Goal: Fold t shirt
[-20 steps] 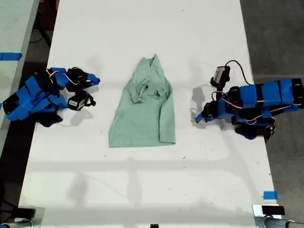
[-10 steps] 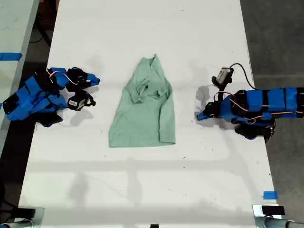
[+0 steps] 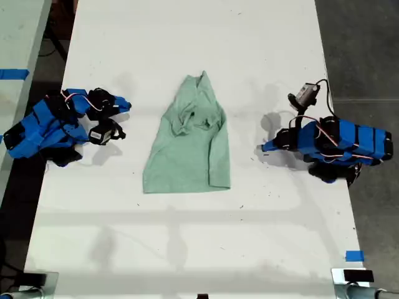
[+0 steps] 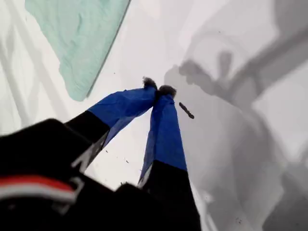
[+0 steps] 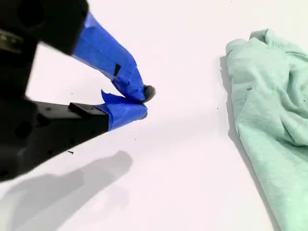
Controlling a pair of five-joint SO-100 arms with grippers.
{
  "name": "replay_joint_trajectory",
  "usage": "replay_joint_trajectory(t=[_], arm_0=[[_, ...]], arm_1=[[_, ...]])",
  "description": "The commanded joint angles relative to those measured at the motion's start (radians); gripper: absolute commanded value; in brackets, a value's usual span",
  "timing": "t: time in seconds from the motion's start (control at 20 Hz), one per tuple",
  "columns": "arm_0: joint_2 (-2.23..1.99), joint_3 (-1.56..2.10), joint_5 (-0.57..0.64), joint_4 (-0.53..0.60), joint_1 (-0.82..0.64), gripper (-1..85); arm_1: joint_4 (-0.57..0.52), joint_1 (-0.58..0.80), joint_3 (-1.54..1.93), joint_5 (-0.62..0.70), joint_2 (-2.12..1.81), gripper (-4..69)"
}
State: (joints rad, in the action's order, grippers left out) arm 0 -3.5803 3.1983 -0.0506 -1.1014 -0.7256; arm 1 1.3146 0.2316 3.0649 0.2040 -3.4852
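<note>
Pale mint-green, roughly triangular cloth t shirt (image 3: 189, 142) lies mid-table on the white table (image 3: 187, 249), untouched; my first gripper (image 4: 158, 89) and my second gripper (image 5: 142, 102), both pinched closed on nothing, sit well clear either side, likely parked so the cloth stays undisturbed.

t shirt (image 3: 189, 144) | pale mint-green, soft cloth | roughly triangular, wrinkled and bunched at narrow end | lies flat mid-table, wide hem toward exterior view's bottom
</note>
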Motion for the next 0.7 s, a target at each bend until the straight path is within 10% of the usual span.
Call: replay_joint_trajectory(t=[0.0, 0.65], arm_0=[[-0.006, 0.015, -0.014, 0.006, 0.003, -0.2], [-0.006, 0.017, -0.014, 0.006, -0.002, -0.2]], arm_1=[[0.003, 0.006, 0.049, -0.008, 0.000, 1.6], [0.003, -0.005, 0.049, -0.034, -0.006, 1.6]])
